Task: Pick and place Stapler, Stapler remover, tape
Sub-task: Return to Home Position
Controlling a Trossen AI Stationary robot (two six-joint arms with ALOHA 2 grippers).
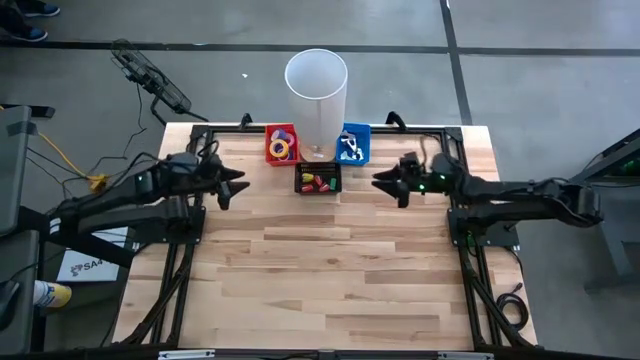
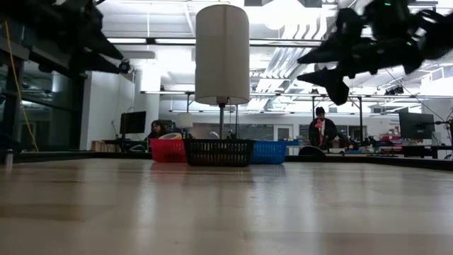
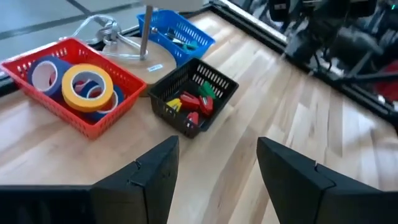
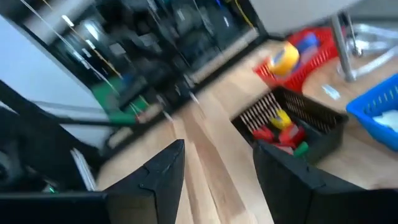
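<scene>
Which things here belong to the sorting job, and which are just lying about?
Job: tape rolls in the red bin; mini staplers in the black bin; blue bin; left pincer and right pincer, open, flanking the bins.
Lying about: white cylinder; floor cable.

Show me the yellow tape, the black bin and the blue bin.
yellow tape (image 3: 90, 104), left wrist view, ring's near edge
black bin (image 3: 214, 78), left wrist view, far mesh wall
blue bin (image 3: 196, 30), left wrist view, side wall

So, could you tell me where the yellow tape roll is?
The yellow tape roll lies in the red bin, on top of blue rolls; in the high view that bin sits at the table's far edge, left of the black bin.
</scene>
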